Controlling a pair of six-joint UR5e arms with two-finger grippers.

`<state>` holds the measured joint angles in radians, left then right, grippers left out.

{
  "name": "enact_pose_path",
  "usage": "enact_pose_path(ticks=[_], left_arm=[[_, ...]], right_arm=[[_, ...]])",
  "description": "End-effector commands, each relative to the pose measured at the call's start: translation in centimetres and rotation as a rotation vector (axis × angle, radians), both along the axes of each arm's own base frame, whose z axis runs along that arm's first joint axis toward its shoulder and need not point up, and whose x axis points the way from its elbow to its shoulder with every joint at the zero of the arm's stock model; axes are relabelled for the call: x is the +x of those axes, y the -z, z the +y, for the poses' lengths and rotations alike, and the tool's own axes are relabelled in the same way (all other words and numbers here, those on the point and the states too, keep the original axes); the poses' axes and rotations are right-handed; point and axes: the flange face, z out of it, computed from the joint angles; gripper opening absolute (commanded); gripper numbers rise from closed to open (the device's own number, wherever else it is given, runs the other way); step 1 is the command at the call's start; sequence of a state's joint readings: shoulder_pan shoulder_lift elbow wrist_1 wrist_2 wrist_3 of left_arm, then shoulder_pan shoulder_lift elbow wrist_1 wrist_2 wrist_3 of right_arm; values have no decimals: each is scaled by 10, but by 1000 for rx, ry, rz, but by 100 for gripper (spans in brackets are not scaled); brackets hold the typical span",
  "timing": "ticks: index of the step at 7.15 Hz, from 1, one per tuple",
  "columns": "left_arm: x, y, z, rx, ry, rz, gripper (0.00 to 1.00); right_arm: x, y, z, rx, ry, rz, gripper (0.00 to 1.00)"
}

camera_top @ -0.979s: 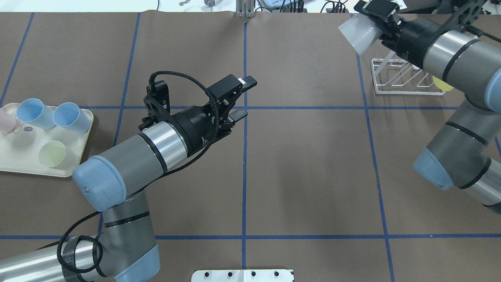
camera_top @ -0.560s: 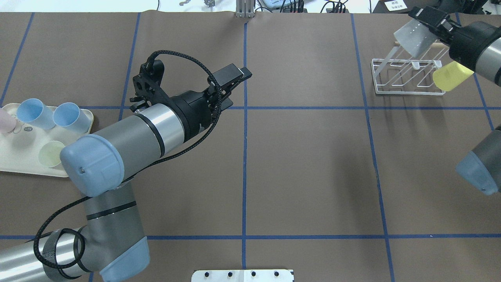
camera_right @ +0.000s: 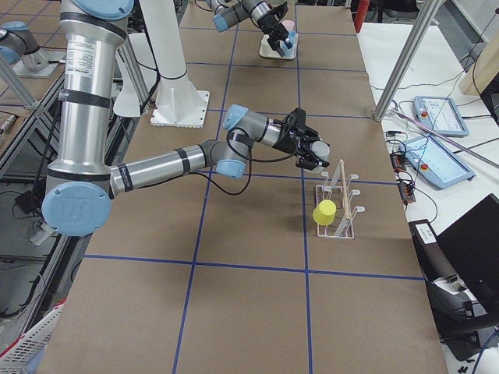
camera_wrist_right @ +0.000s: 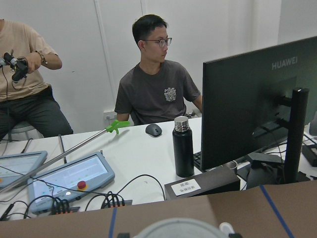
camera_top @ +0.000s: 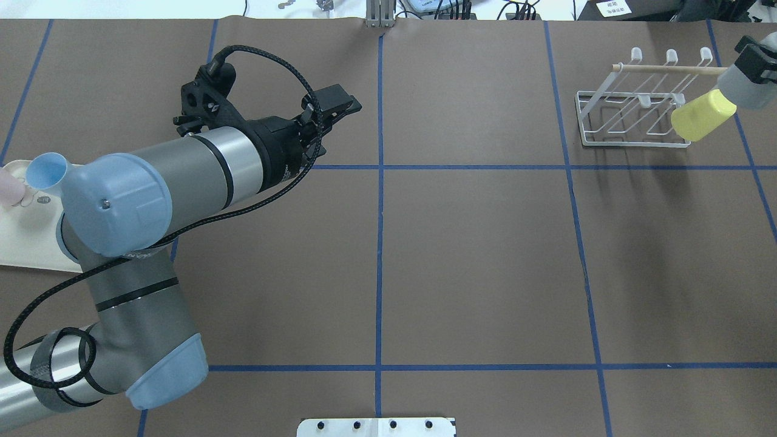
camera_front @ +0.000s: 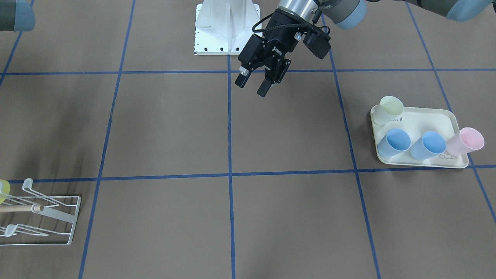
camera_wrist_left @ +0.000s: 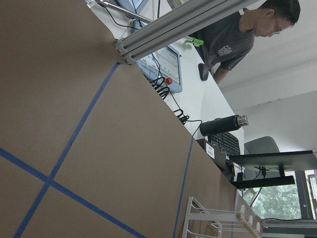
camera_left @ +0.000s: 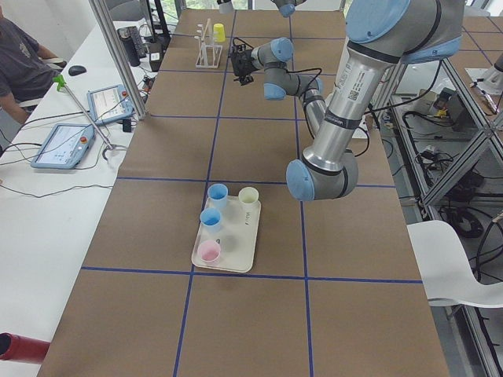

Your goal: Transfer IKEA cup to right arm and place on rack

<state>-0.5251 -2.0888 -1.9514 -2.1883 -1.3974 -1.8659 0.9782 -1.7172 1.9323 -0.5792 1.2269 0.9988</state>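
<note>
The cup, clamped in the right claw, has been carried to the right edge of the overhead view beside the rack, and the left claw, apart and empty, has been drawn back, so only the placing is judged to remain.

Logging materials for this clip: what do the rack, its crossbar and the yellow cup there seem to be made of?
The rack looks like thin metal wire with a white coating, given its slim bent rods. The crossbar seems bare light wood, matte tan. The yellow cup is probably matte plastic: even, opaque colour.
</note>
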Motion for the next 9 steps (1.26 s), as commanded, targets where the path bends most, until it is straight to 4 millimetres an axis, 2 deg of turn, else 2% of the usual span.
enact_pose_path(ticks=[1,2,4,7,9], left_arm=[[0,-11,0,-12,-11,-20,100],[0,-19,0,-19,-13,-32,100],[-1,-21,2,-19,-17,-32,100],[-1,-22,2,-21,-17,-35,100],[0,-21,2,-20,-19,-33,100]], right_arm=[[-46,-25,-10,-2,-19,124,0],[-60,-29,-17,0,-21,137,0],[-63,-31,-19,-2,-17,140,0],[-86,-23,-46,17,-9,143,0],[-91,-36,-52,-3,-9,153,0]])
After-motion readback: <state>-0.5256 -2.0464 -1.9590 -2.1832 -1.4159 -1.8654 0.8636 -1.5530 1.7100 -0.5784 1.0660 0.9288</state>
